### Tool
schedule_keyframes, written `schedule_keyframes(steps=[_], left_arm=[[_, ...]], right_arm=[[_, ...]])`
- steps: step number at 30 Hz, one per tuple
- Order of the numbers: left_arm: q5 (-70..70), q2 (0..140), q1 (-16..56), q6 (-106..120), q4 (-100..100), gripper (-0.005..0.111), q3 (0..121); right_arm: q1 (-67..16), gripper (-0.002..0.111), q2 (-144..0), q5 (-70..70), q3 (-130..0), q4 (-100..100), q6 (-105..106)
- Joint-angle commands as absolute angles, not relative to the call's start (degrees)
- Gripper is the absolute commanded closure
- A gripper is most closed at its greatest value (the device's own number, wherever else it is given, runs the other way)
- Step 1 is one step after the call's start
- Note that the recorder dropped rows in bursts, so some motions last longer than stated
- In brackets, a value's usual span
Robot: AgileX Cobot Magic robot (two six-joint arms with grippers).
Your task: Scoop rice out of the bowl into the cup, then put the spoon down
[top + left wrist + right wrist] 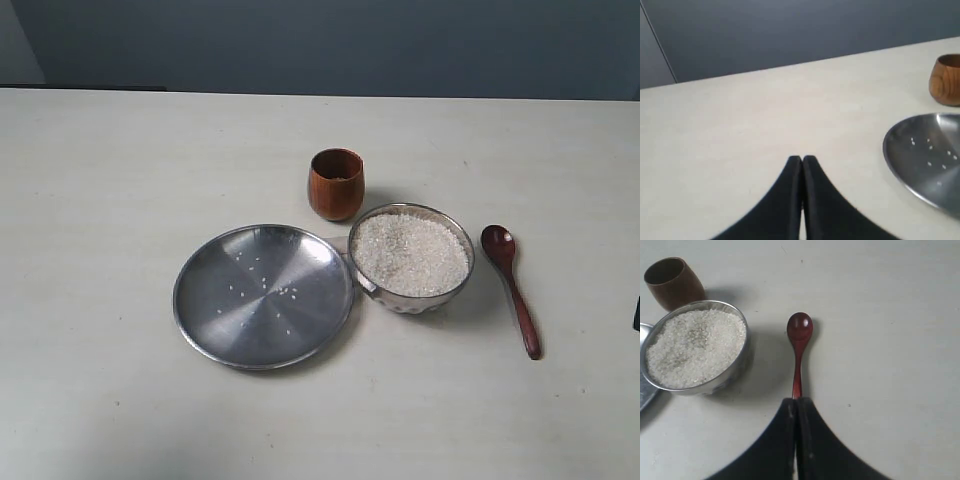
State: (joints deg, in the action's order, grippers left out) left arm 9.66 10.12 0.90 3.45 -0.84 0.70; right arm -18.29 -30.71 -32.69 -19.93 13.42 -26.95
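The spoon point(510, 285) lies flat on the table to the right of the bowl point(410, 300), its head toward the back, and nothing grips it. White rice point(410, 255) fills the steel bowl nearly to the rim. The brown wooden cup point(335, 185) stands upright just behind the bowl's left side. In the right wrist view my right gripper point(797, 400) is shut and hovers over the near end of the spoon point(799, 340), hiding the rest of the handle. My left gripper point(802, 158) is shut over bare table, with nothing in it.
A wide flat steel plate point(260, 300) with a few stray grains lies left of the bowl and touches it. In the left wrist view the plate point(930, 160) and the cup point(946, 80) sit off to one side. A dark sliver point(637, 314) shows at the exterior view's right edge.
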Motion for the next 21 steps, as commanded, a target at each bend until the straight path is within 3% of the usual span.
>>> schedule_keyframes(steps=[1,21], left_arm=[[15.2,9.7,1.3,3.6,-1.1,0.106,1.0],[13.2,9.7,1.3,3.6,-4.0,0.106,0.0]], right_arm=[[-18.0,0.108,-30.3,-32.7,-19.7,13.5,-27.0],[-18.0,0.108,-30.3,-32.6,-19.7,13.4,-27.0]])
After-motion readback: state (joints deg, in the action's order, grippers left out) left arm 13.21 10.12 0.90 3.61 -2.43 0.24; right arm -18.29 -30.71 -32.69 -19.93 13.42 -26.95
